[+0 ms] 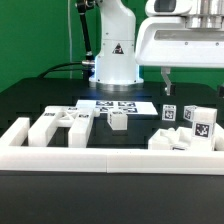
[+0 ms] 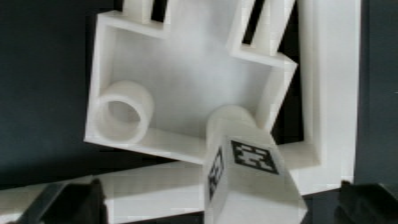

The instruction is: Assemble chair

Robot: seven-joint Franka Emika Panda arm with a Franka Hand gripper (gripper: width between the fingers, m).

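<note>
The chair lies in loose white pieces. A group of tagged blocks and bars (image 1: 187,126) sits on the exterior view's right. Flat pieces (image 1: 58,122) lie on the left, and a small block (image 1: 117,119) lies in the middle. My gripper (image 1: 166,84) hangs open above the right group and touches nothing. In the wrist view a flat panel with a round hole (image 2: 169,85) lies below. A square bar with a tag (image 2: 246,165) stands on one corner of it, in line with the gap of my gripper (image 2: 214,208). The dark fingertips (image 2: 68,203) stand wide on either side of the bar.
A long low white border rail (image 1: 110,157) runs along the front of the black table. The marker board (image 1: 122,105) lies flat in front of the arm's base (image 1: 115,65). A green curtain closes off the back.
</note>
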